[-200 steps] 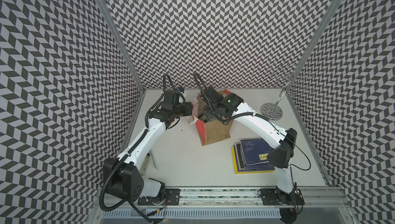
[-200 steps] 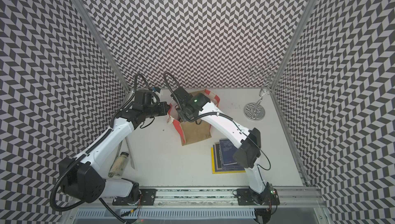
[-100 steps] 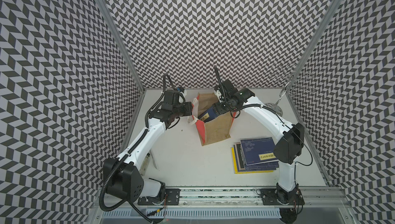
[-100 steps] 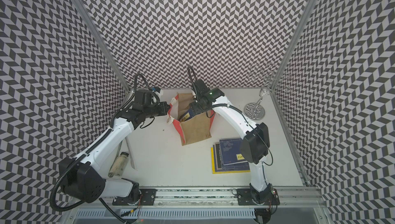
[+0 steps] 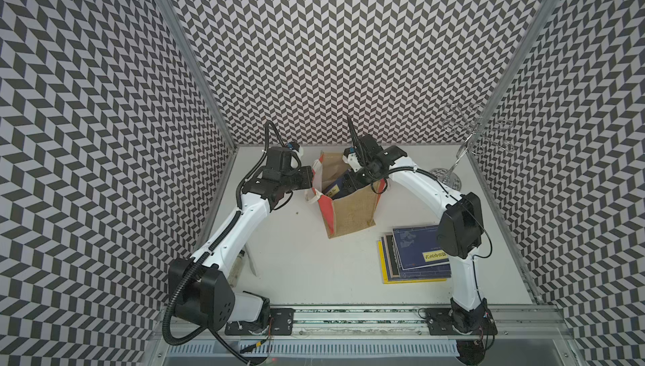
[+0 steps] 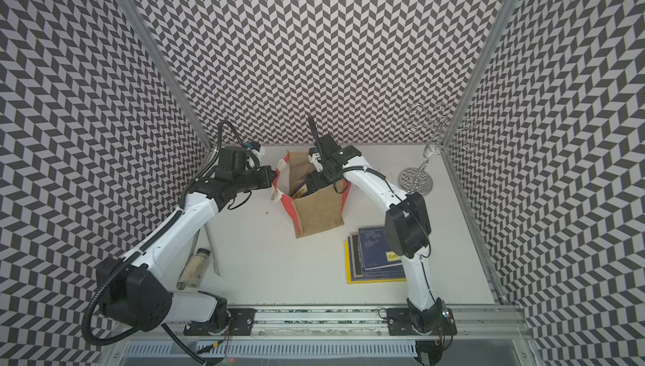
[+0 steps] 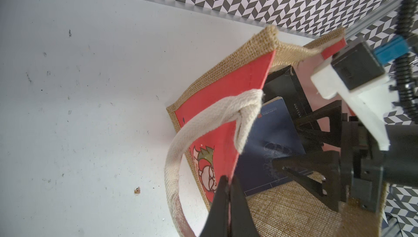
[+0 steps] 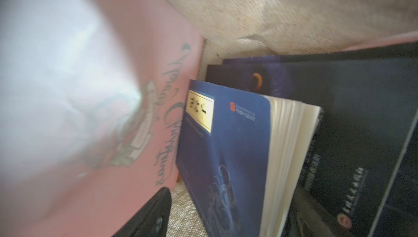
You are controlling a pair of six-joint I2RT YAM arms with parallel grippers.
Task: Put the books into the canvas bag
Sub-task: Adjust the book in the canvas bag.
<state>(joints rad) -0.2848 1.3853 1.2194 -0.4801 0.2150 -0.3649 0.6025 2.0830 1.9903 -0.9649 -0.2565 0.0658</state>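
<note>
The canvas bag (image 5: 352,207) stands open at mid-table, its jute side toward me, seen in both top views. My left gripper (image 7: 228,186) is shut on its red left rim, beside the white handle (image 7: 203,122). My right gripper (image 8: 226,220) reaches down into the bag mouth and is open. A navy book with a yellow label (image 8: 226,138) stands between its fingers, with a gap showing at one finger (image 8: 153,215). Darker books (image 8: 362,116) lean behind it in the bag. More books (image 5: 415,256) lie stacked on the table under the right arm's elbow.
A wire stand on a round metal base (image 6: 417,181) stands at the back right. A bottle (image 6: 193,270) and a thin metal strip (image 6: 213,252) lie by the left arm. Patterned walls close in on three sides.
The right arm has lowered its gripper into the bag. Its jaws have opened wider around the navy book inside. The left gripper has kept its hold on the rim.
</note>
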